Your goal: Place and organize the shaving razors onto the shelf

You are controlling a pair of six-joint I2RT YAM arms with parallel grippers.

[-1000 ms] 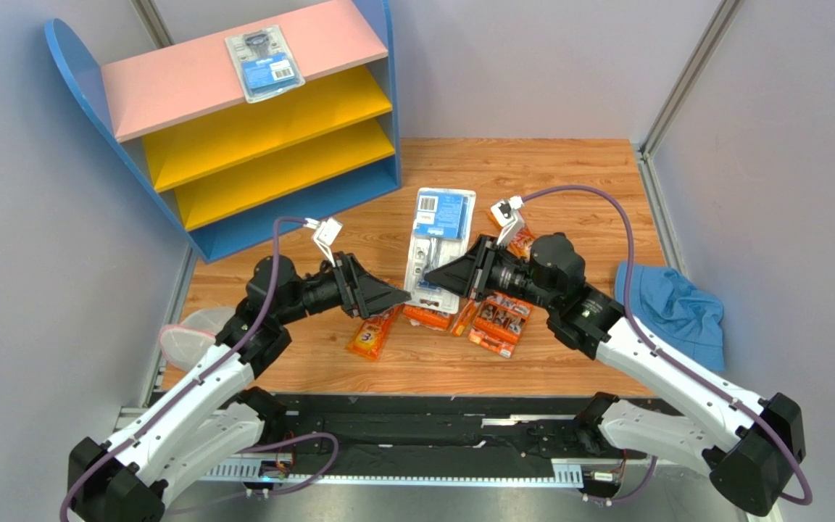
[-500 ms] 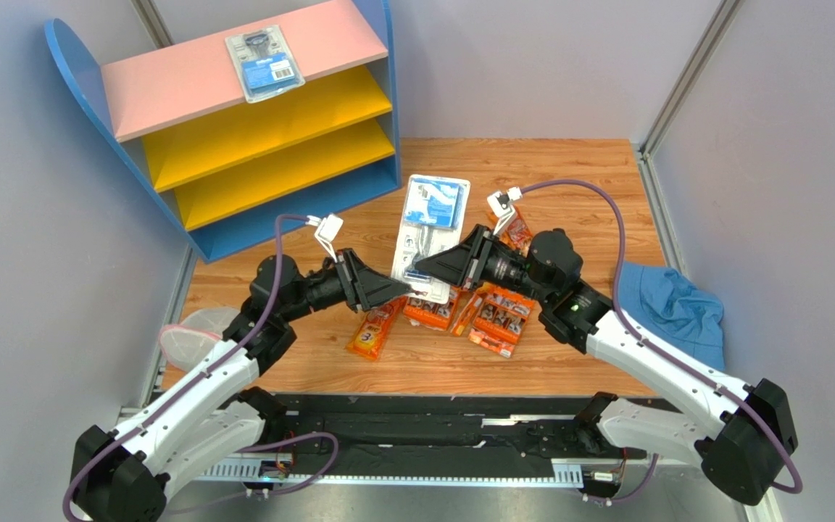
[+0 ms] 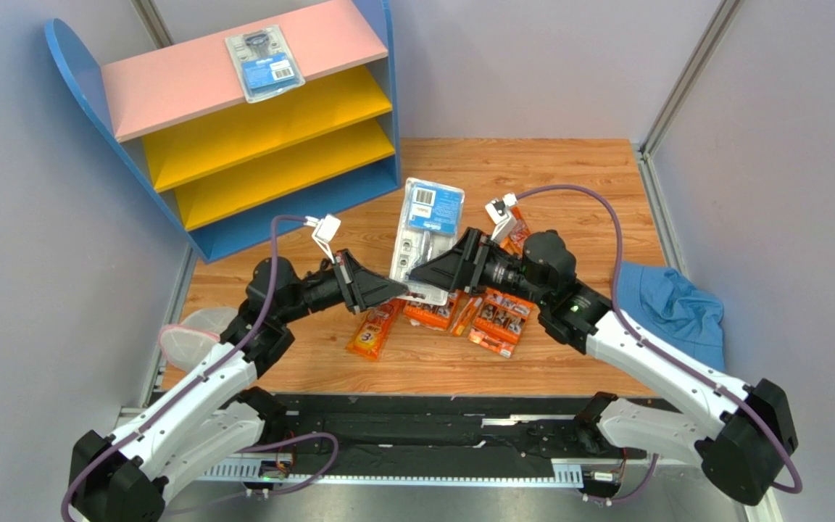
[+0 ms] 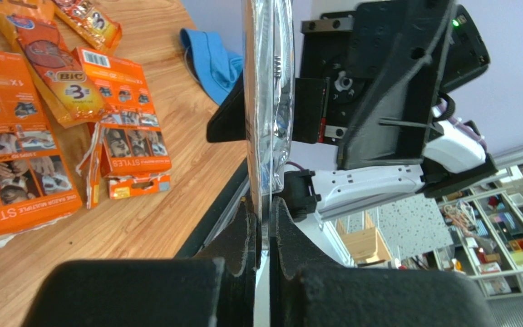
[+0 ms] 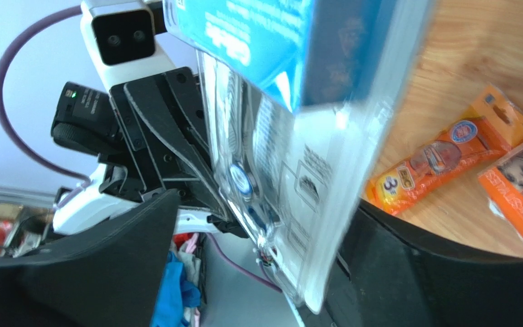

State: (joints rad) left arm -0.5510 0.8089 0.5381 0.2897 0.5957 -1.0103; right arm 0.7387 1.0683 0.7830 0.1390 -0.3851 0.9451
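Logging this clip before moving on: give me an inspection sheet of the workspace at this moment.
Surface: wooden table, no spills seen.
Job's things: held blister pack up between the arms; second blister pack on the pink top board of the shelf; orange packs on the table.
Clutter: blue cloth at the right edge.
Grippers: left claw shut on the held pack's edge; right claw open around it.
Cables: purple cables loop above both arms, snagging nothing.
Surroundings: grey walls.

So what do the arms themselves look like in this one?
The left arm and right arm have white links and black joints. The left tool and right tool are black wedges; each wrist carries a white camera and a purple cable.
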